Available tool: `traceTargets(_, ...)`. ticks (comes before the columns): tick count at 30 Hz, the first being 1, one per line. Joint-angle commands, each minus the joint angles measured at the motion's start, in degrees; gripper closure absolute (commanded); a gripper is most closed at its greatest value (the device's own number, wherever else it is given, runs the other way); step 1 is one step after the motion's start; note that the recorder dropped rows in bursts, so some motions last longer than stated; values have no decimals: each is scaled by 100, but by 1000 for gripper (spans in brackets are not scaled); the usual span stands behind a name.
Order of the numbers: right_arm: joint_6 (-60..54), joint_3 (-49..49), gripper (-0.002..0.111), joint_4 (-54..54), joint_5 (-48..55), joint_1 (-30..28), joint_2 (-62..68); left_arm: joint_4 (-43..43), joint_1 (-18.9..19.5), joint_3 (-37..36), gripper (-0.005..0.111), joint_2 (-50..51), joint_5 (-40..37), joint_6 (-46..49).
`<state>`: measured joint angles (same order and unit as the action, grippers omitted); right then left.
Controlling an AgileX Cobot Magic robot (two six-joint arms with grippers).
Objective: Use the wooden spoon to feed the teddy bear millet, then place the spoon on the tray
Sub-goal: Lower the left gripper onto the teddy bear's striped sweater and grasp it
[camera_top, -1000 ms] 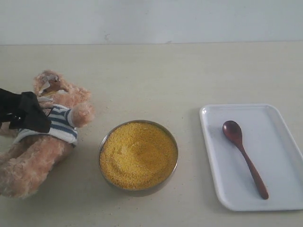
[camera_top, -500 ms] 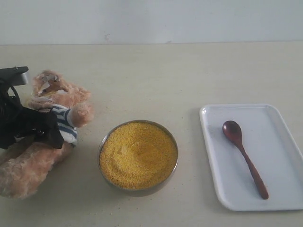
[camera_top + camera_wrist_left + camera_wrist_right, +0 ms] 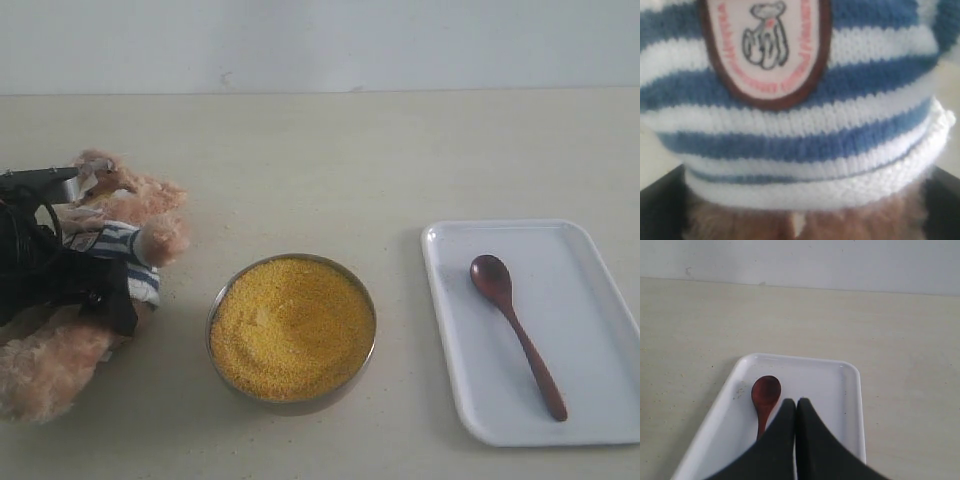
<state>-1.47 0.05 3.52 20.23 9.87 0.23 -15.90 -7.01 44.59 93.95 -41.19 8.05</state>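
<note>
The teddy bear [image 3: 60, 360] lies on its back at the left of the table, and its striped shirt with the oval badge [image 3: 765, 45] fills the left wrist view. My left gripper [image 3: 105, 285] is down over its belly, open, with one dark finger [image 3: 660, 205] on either side of the shirt hem. Yellow millet [image 3: 292, 325] fills the metal bowl [image 3: 216, 312] in the middle. The wooden spoon [image 3: 515, 325] lies lengthwise on the white tray [image 3: 590, 250] at the right. My right gripper [image 3: 796, 405] hangs shut and empty short of the tray [image 3: 820, 375], pointing toward it.
A pale wall [image 3: 320, 45] runs along the far edge of the beige table [image 3: 330, 170]. The right arm does not show in the exterior view.
My left arm has pushed in from the left and come down over the bear's torso, hiding more of the shirt. The bear's head has shifted slightly. Bowl, spoon and tray have not moved.
</note>
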Motion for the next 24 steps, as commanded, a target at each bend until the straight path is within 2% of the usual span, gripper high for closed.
traceTargets(1,-19,-5,109,-25,-28,-4,-23,70,-35,280,-3,-94,-467,-3)
traceTargets(20,-19,-5,109,-25,-28,-4,-23,-319,-35,300,-3,666,-613,-116)
traceTargets(22,-19,-5,109,-25,-28,-4,-23,-319,-35,300,1,677,-670,-104)
traceTargets(24,-19,-5,109,-25,-28,-4,-23,-265,-35,334,14,677,-762,-51)
